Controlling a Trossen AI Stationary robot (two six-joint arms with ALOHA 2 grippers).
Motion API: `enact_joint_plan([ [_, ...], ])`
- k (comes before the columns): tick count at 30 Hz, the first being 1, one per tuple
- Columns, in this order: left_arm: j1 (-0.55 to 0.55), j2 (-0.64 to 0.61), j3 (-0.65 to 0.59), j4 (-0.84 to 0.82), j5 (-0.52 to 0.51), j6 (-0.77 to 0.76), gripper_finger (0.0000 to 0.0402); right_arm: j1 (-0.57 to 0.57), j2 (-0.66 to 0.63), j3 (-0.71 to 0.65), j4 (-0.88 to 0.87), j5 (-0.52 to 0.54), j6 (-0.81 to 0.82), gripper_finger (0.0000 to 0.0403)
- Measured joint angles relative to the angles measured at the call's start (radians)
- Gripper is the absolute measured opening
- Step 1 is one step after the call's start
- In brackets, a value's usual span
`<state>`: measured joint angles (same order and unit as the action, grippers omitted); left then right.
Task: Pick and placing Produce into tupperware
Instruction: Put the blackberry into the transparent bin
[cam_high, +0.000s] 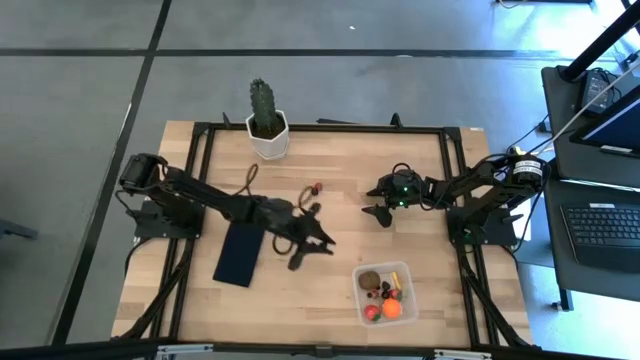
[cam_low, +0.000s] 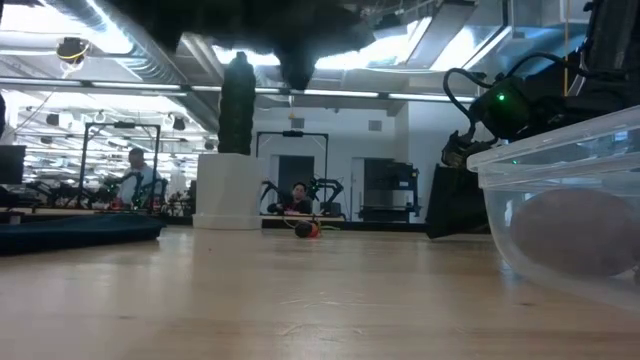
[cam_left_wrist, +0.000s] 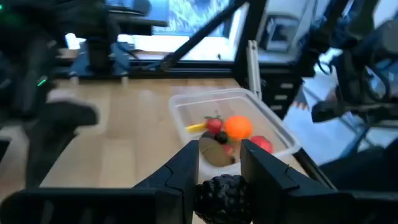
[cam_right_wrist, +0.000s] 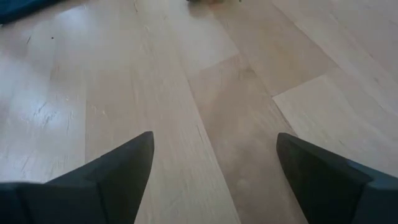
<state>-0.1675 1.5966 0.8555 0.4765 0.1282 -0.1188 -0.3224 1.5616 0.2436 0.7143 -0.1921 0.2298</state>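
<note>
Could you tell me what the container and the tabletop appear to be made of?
The container looks like clear, glossy plastic: the produce inside shows through its walls. The tabletop looks like light wood with a smooth, faintly shiny finish: plank seams and grain are visible.

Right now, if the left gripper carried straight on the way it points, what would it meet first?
Probably the shallow clear plastic tupperware, near its front wall. The left gripper, jaws shut on a dark bumpy berry-like piece, points at it across bare wooden table; depth is uncertain.

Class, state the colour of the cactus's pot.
White; the pot shows best in the high view.
</note>
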Motion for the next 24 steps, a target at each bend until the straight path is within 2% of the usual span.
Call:
enact_joint_plan([
  [5,-0.071,0.079,0.246,-0.198,-0.039,0.061,0.0103,0.000,0.000,0.000,0.000,0.000,0.000,0.0339],
  [7,-0.091,0.136,0.320,-0.225,-0.052,0.093,0.0097,0.000,0.000,0.000,0.000,0.000,0.001,0.0339],
  [9,-0.105,0.193,0.382,-0.237,-0.050,0.107,0.0095,0.000,0.000,0.000,0.000,0.000,0.001,0.0339],
  [18,-0.109,0.500,0.659,-0.233,0.072,0.107,0.0104,0.000,0.000,0.000,-0.001,0.000,0.004,0.0339],
  [24,-0.103,0.671,0.779,-0.232,0.076,0.125,0.0095,0.000,0.000,0.000,-0.002,-0.001,0.005,0.0339],
])
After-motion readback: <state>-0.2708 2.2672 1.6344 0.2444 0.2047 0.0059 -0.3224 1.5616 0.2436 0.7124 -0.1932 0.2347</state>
